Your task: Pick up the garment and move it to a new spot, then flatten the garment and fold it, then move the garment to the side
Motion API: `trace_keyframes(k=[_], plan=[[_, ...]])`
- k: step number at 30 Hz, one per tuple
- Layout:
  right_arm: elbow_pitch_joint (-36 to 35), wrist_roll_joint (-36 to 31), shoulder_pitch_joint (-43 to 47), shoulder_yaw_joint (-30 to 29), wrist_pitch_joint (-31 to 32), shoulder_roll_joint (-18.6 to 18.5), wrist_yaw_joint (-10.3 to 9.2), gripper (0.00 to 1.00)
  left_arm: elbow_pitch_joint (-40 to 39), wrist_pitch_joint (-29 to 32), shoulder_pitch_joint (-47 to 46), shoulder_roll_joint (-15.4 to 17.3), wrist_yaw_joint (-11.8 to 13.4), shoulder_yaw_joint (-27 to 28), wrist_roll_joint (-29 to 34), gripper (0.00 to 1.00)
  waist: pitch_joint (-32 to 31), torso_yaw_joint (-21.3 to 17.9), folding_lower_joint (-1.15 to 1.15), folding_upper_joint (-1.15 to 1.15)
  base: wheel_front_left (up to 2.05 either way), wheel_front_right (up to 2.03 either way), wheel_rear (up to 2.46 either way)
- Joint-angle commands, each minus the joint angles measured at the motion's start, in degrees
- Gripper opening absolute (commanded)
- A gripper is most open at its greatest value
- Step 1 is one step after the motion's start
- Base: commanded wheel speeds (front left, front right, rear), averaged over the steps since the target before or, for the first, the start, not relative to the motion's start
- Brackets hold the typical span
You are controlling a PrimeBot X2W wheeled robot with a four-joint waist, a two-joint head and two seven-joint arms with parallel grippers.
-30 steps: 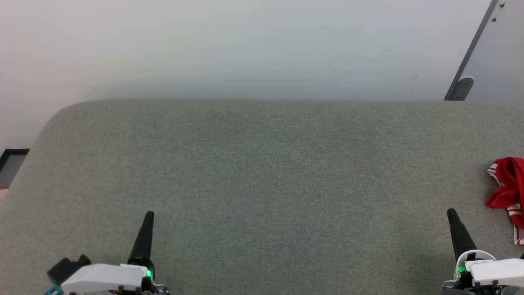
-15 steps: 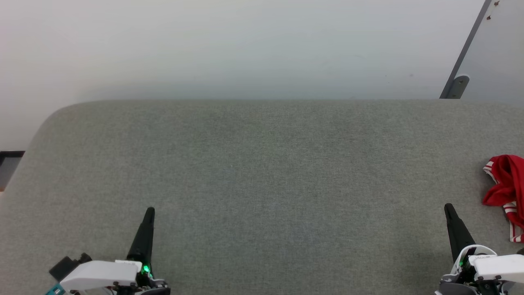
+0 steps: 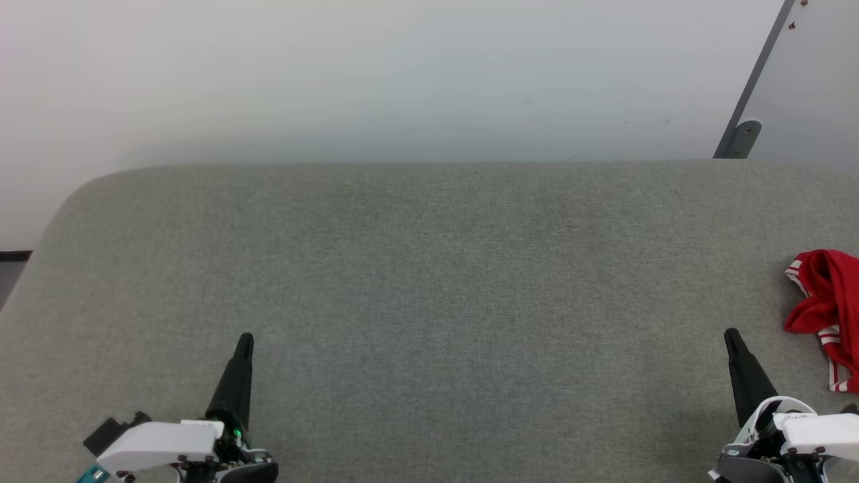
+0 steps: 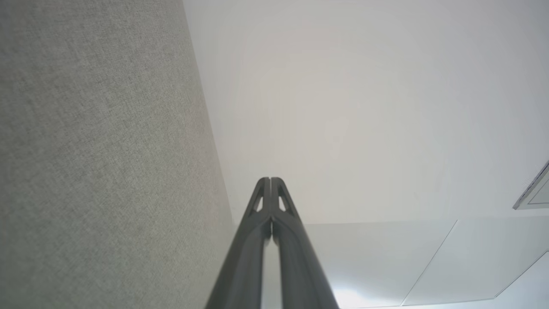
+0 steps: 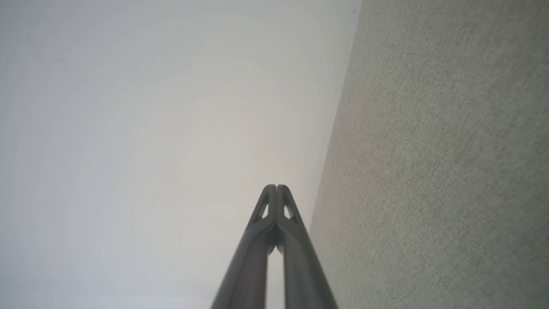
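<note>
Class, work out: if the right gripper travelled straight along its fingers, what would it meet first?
Probably nothing nearby: the right gripper points across the grey surface toward the pale wall; the garment lies off to its right.

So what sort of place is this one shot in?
Probably an indoor lab or test room: a big grey fabric-covered table, a bare pale surface beyond it, and one crumpled red garment at the table's right edge.

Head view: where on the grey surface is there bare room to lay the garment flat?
The grey surface is bare from its rounded left corner to the garment bunched at the right edge. Widest patch: between left tool and right tool, up to the far edge. Crowded beside the garment.
</note>
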Motion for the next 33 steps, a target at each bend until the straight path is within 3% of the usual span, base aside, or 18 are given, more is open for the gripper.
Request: trace_keyframes(k=[1, 33], plan=[[0.08, 1.34, -0.87, -0.12, 0.4, 0.22, -0.06, 0.0, 0.11, 0.32, -0.66, -0.04, -0.31, 0.23, -0.86, 0.0, 0.01, -0.06, 0.0, 0.0, 0.0, 0.0, 0.0], [0.2, 2.34, -0.8, -0.12, 0.7, 0.36, -0.06, 0.0, 0.33, 1.18, -0.92, -0.51, -0.32, 0.87, -1.44, 0.0, 0.05, -0.26, 0.0, 0.0, 0.0, 0.0, 0.0]])
